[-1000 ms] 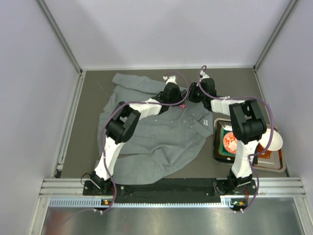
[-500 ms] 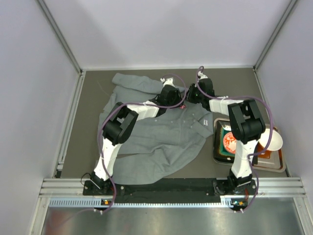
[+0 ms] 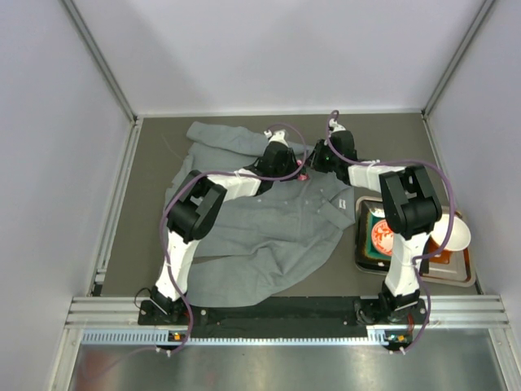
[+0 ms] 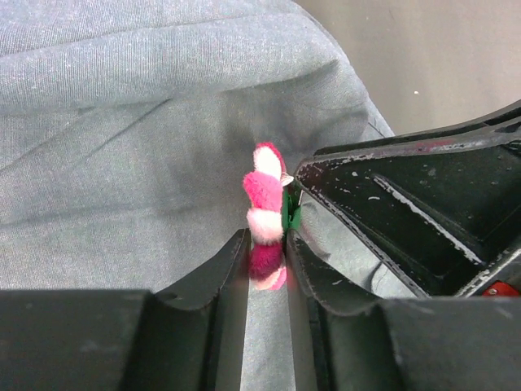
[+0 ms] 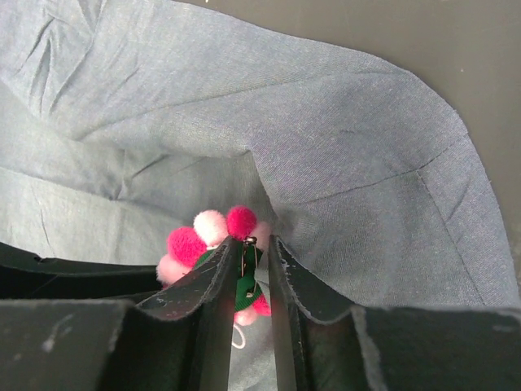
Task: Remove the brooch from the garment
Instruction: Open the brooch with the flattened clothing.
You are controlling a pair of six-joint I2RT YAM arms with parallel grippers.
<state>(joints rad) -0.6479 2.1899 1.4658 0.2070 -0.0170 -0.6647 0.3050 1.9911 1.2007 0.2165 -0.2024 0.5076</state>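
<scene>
The grey garment (image 3: 260, 228) lies rumpled across the dark table. The brooch (image 3: 302, 173), a ring of pink and magenta pompoms on a green backing, stands on edge near the collar, between both grippers. My left gripper (image 3: 295, 169) comes from the left and is shut on the brooch's lower pompoms (image 4: 264, 220). My right gripper (image 3: 314, 166) comes from the right. Its narrow jaws sit around the green backing and the metal pin (image 5: 248, 254) behind the brooch (image 5: 207, 232). Grey cloth (image 5: 366, 163) folds up around both.
A tray (image 3: 359, 244) at the right holds a round red-and-white object (image 3: 383, 236) and a white bowl (image 3: 456, 232). Bare dark table (image 3: 146, 204) lies left of the shirt. White walls close in on three sides.
The left wrist has drifted a little. The brooch stays between the two grippers throughout.
</scene>
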